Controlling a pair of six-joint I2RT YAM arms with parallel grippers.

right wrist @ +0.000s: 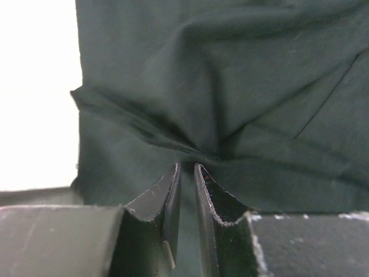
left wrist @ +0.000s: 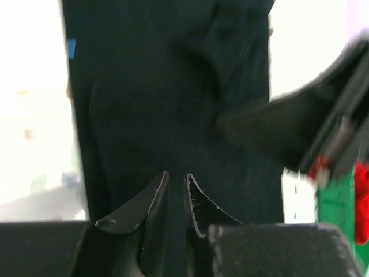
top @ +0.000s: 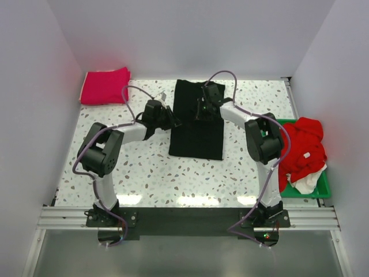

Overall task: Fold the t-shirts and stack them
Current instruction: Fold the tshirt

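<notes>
A large black t-shirt (top: 196,130) lies folded into a long strip in the middle of the table. My left gripper (top: 173,122) is at its left edge, jaws closed to a thin slit above the dark cloth (left wrist: 167,104); the gripper also shows in the left wrist view (left wrist: 176,176). My right gripper (top: 202,109) is over the strip's far half, shut on a puckered fold of the same shirt (right wrist: 230,86); it also shows in the right wrist view (right wrist: 187,167). A magenta-pink t-shirt (top: 105,85) lies folded at the back left. A red t-shirt (top: 302,144) and a white one (top: 309,182) are heaped at the right.
The red and white shirts lie in a green plastic tray (top: 324,187) at the table's right edge. White walls close in the table at the back and on both sides. The right arm (left wrist: 311,127) reaches across the left wrist view.
</notes>
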